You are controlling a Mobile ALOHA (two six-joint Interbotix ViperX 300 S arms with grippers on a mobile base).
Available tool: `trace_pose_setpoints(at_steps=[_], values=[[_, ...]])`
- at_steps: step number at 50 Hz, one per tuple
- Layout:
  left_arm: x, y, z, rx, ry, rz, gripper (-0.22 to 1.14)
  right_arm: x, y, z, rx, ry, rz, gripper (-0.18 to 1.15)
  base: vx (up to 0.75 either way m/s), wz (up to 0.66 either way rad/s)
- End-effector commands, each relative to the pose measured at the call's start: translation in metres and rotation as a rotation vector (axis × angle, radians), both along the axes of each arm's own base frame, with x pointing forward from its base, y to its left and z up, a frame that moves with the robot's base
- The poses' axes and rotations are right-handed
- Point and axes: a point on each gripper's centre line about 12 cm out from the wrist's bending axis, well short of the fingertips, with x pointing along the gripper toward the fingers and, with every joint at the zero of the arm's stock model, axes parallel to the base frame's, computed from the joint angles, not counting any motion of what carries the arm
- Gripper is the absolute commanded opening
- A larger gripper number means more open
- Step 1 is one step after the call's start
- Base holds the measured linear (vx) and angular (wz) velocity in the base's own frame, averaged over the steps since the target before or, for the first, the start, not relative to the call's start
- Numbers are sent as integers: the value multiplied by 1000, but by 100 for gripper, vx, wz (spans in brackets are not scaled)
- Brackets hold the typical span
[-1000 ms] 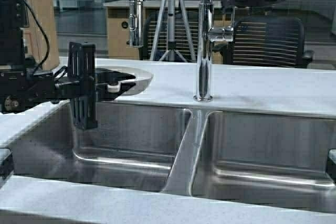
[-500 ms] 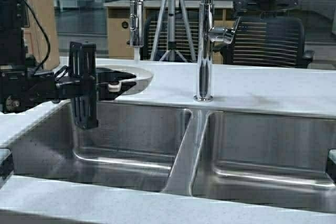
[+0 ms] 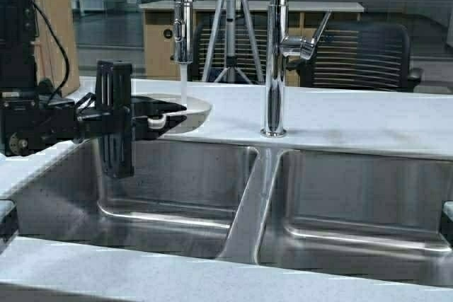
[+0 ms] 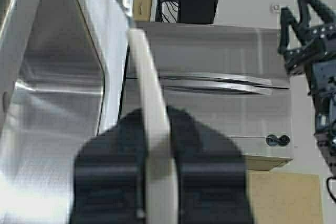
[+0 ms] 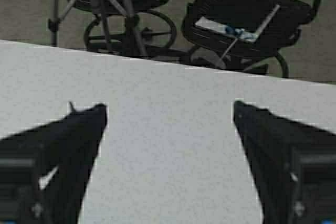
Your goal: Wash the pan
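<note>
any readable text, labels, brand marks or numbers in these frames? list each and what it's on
None readable in any view.
Faucet: no brand mark visible.
Left gripper, shut on the pan: both unmarked.
Right gripper, open over the countertop: no label shows.
Flat item on the chair seat: bluish marks, too small and blurred to read.
Cardboard box: no print legible.

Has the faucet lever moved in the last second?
Yes. The faucet lever has swung up and to the right against the fixed faucet column; water now falls onto the pan.
</note>
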Motion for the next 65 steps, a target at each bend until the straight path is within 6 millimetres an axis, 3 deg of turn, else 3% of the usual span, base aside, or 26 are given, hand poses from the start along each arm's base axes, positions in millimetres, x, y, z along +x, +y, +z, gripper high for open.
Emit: trace_pose_setpoints(at_steps=[1,6,12,14,21,27,36,42,52,58,65], values=[[6,-3,9,-16,-62,-4,3,-4,0,-20,5,41,-3,91,0,0],[6,-3,9,-16,-63,-8,3,9,18,-48,25,99,23,54,-1,-2],[5,-3,9,-15,-60,-9,3,26,48,-60,59,112,68,-3,-1,-1],[4,-3,9,-16,-58,-11,3,32,60,-61,66,105,87,-10,-1,-1],[3,-3,8,-12,-56,-12,3,49,104,-57,61,71,170,10,0,0],[3,-3,8,-12,-58,-13,3,51,135,-45,51,63,230,7,0,0],[6,-5,8,-46,-85,-20,3,44,137,-37,27,77,246,5,0,0],[14,-12,9,-54,-147,-63,3,34,119,-20,-3,21,230,6,0,0],[27,-21,20,66,-348,-27,3,5,62,-14,2,11,127,5,0,0],[23,-8,9,157,-216,68,3,-18,44,-19,4,19,95,5,0,0],[9,-1,-6,209,-40,68,3,-40,39,-29,5,26,89,5,0,0]])
